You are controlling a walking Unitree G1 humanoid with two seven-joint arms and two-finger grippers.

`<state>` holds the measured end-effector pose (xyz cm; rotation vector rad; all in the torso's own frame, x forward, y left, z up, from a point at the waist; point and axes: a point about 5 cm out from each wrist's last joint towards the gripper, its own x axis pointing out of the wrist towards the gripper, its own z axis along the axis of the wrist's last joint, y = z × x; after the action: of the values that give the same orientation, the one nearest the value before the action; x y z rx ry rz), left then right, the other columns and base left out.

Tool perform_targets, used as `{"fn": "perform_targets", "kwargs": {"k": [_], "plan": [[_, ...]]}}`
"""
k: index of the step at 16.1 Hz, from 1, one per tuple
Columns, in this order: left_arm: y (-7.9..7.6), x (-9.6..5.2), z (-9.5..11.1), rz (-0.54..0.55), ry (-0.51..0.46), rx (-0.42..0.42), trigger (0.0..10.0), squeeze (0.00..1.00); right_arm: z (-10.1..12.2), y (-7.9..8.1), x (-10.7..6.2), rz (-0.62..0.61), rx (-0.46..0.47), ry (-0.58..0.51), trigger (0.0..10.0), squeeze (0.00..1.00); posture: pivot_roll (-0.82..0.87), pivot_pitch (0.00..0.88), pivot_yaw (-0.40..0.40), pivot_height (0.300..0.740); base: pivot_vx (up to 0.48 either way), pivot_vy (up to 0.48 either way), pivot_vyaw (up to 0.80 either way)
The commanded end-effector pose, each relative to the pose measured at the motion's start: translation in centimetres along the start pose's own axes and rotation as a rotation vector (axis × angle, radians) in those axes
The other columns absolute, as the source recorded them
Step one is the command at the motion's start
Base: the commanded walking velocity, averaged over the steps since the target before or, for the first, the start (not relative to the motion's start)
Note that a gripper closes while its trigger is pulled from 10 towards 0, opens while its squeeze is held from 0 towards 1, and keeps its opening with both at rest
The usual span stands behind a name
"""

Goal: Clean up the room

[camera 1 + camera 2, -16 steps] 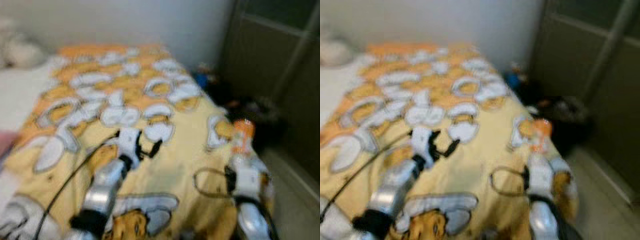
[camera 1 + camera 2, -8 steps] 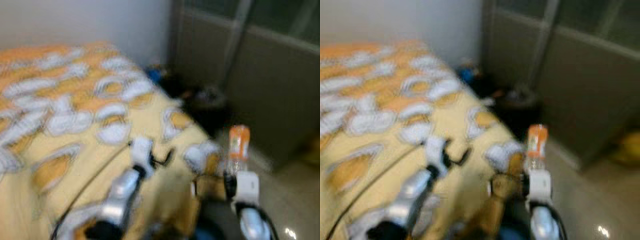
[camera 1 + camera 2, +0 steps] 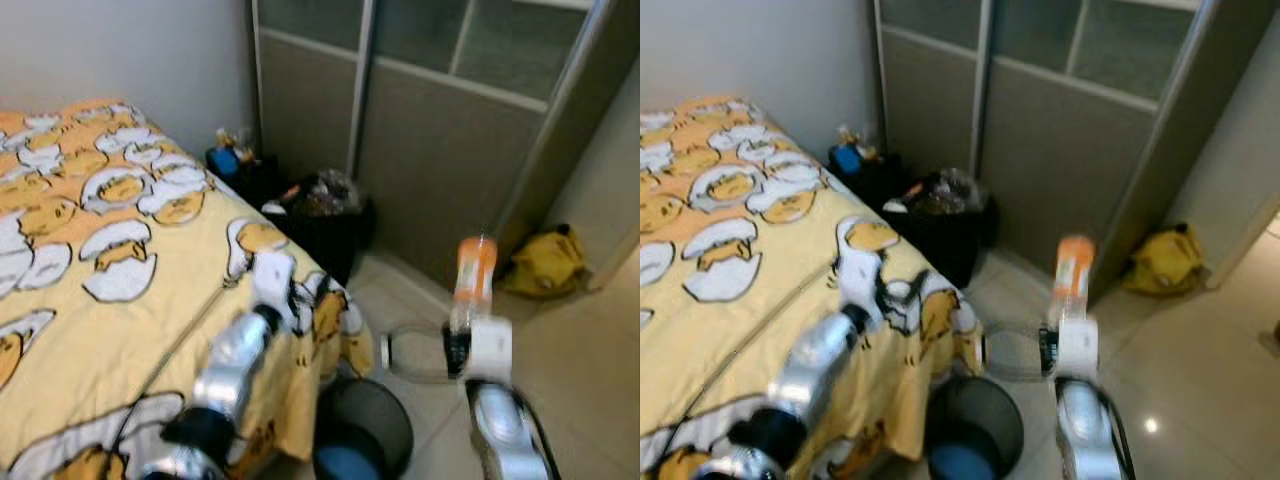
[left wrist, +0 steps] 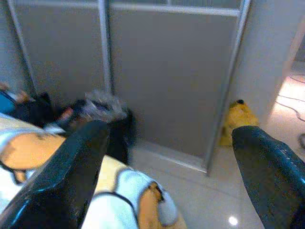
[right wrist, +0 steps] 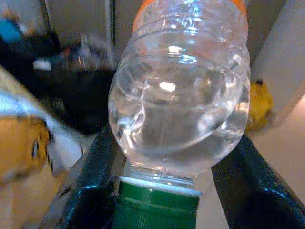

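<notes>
clear bottle orange label, green cap; yellow egg-print bedspread.

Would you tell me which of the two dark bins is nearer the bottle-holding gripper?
The round bin at the bed's corner, beside the right gripper holding the bottle; the trash-filled bin stands farther, by the sliding doors.

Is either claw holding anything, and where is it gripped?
The right claw grips a clear plastic bottle near its green-capped end; the left claw is open and empty.
</notes>
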<state>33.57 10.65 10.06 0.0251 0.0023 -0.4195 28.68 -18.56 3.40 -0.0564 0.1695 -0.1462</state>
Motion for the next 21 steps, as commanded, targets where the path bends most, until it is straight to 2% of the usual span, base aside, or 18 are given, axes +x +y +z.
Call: {"fn": "perform_targets", "kwargs": {"k": [1,2,3,4,6,7,8,9,11,12,13,17,18,19,20,21], "plan": [[0.4,-0.1,0.1,0.003,-0.006,0.005,10.0,0.00,0.6,0.6,0.4,-0.001,0.011,-0.017,0.0,0.00,0.03,0.000,0.014,0.740,0.000,0.000,0.00],[0.4,-0.1,0.5,-0.027,-0.013,0.024,10.0,0.00,1.8,0.9,1.6,-0.017,0.024,-0.028,0.0,0.00,0.05,0.000,0.029,0.740,0.000,0.000,0.00],[-0.1,-0.3,0.9,-0.069,-0.029,0.089,10.0,0.00,2.5,1.2,2.5,-0.031,0.039,-0.026,0.0,0.00,0.07,0.013,0.039,0.740,0.000,0.000,0.00],[-1.3,-0.8,1.4,-0.174,-0.067,0.161,10.0,0.00,2.7,1.5,3.1,-0.028,0.042,-0.002,0.0,0.00,0.09,0.051,0.044,0.740,0.000,0.000,0.00],[-3.4,-2.6,2.1,-0.367,-0.075,0.136,10.0,0.00,1.4,1.9,3.4,-0.029,0.086,0.118,0.0,0.00,0.14,0.119,0.050,0.740,0.000,0.000,0.00],[-3.8,-3.8,2.8,-0.433,-0.072,0.127,10.0,0.00,0.8,2.2,3.3,-0.013,0.069,0.162,0.0,0.00,0.17,0.158,0.053,0.740,0.000,0.000,0.00],[-4.4,-6.0,4.6,-0.480,-0.081,0.119,10.0,0.00,0.0,2.9,3.1,0.032,0.044,0.216,0.0,0.00,0.22,0.241,0.052,0.740,0.000,0.000,0.00],[-4.9,-7.7,5.8,-0.497,-0.095,0.142,10.0,0.00,-0.4,3.3,2.9,0.045,0.028,0.230,0.0,0.00,0.27,0.324,0.047,0.740,0.000,0.000,0.00],[-6.0,-10.5,7.0,-0.543,-0.054,0.171,10.0,0.00,-1.2,4.3,2.6,0.089,0.040,0.315,0.0,0.00,0.32,0.416,0.045,0.740,0.000,0.000,0.00],[-6.3,-11.5,7.6,-0.536,-0.010,0.180,10.0,0.00,-1.9,4.7,2.3,0.084,0.057,0.374,10.0,0.00,0.33,0.446,0.045,0.740,0.000,0.000,0.00],[-5.9,-11.7,7.9,-0.512,0.007,0.200,10.0,0.00,-2.2,5.0,2.2,0.085,0.060,0.401,10.0,1.00,0.34,0.451,0.042,0.740,0.000,0.000,0.00],[-5.3,-11.8,8.0,-0.460,0.054,0.194,10.0,0.00,-1.6,4.9,2.6,0.091,0.032,0.389,10.0,1.00,0.34,0.428,0.033,0.740,0.000,0.000,0.00],[-5.2,-11.4,7.7,-0.456,0.064,0.192,10.0,0.00,-1.5,4.5,2.7,0.079,-0.013,0.394,10.0,1.00,0.32,0.405,0.025,0.740,0.000,0.000,0.00],[-5.1,-11.0,7.1,-0.442,0.072,0.187,10.0,0.00,-1.3,4.1,2.9,0.076,-0.079,0.375,10.0,0.00,0.32,0.382,0.018,0.740,0.000,0.000,0.00],[-3.5,-10.1,5.1,-0.281,0.127,0.151,10.0,0.00,-0.3,3.9,3.3,0.079,-0.094,0.287,10.0,0.00,0.30,0.287,-0.013,0.740,0.000,0.000,0.00],[-2.7,-9.6,4.0,-0.212,0.145,0.143,10.0,0.00,0.3,3.9,3.5,0.088,-0.080,0.234,10.0,0.00,0.29,0.256,-0.022,0.740,0.000,0.000,0.00]]}}
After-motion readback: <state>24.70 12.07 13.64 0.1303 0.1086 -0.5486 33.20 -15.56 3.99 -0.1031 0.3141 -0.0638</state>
